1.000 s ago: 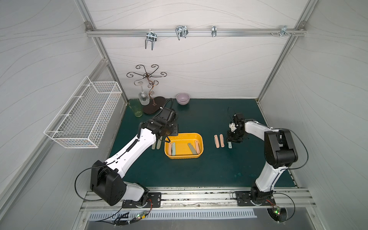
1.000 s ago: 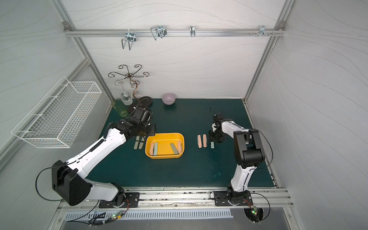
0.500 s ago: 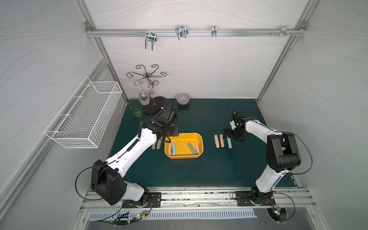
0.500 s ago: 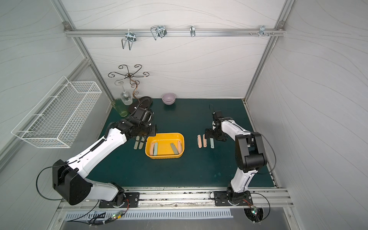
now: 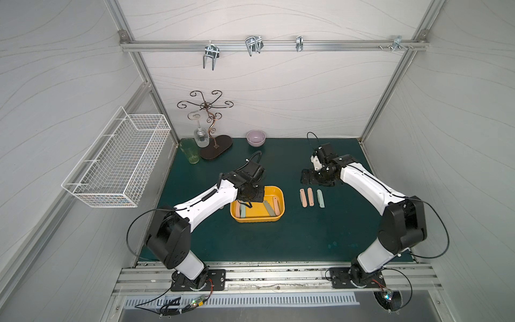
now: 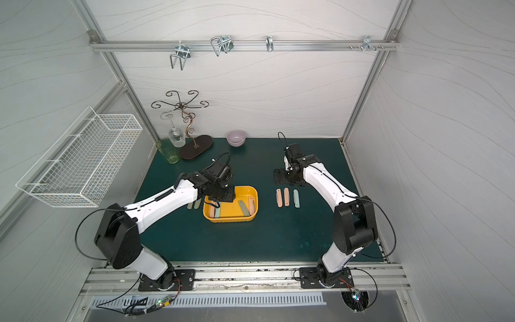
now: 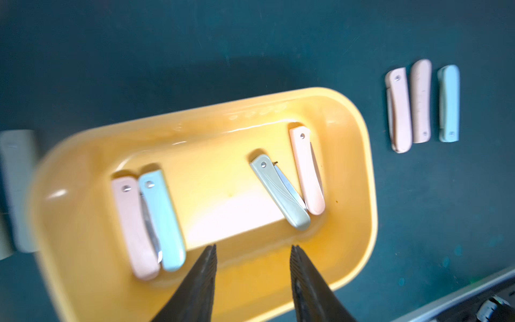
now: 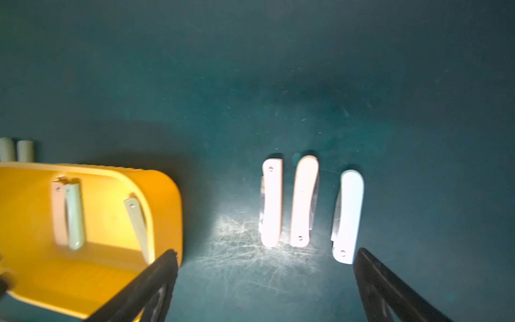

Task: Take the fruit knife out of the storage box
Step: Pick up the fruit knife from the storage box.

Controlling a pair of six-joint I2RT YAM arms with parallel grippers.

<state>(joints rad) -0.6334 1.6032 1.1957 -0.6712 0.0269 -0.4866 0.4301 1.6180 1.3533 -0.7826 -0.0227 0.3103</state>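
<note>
Left claw: the left claw (image 7: pixel 252 249) hangs over the storage box (image 7: pixel 359 145), at the end nearer the left arm. Its jaws are parted to a middling gap with nothing between them (this view is slightly blurred).
Right claw: the right claw (image 8: pixel 266 252) is spread wide and empty, well above the worktop (image 8: pixel 250 83).
In the box: four folded fruit knives lie flat on its floor. A grey-green knife (image 7: pixel 281 192) and a pink knife (image 7: pixel 306 170) touch at one end and splay apart at the other. A second pink knife (image 7: pixel 133 228) and a pale blue knife (image 7: pixel 161 220) lie pressed side by side.
Outside the box: a row of three knives (image 5: pixel 310 196) lies on the worktop to the right of the box. Two more knives (image 6: pixel 194 205) lie just beside the box on the left arm's side.
Handling: I judge each knife light and stiff, with a smooth plastic handle that may slip (a strip of steel blade shows along one edge).
Where to grip: across the handle's width at mid-length, one jaw on each long side. The grey-green knife looks easiest, since its splayed end leaves room for a fingertip. The pressed pair leaves none.
Risk: the box looks light, so a nudge on its wall could slide or tip it.
</note>
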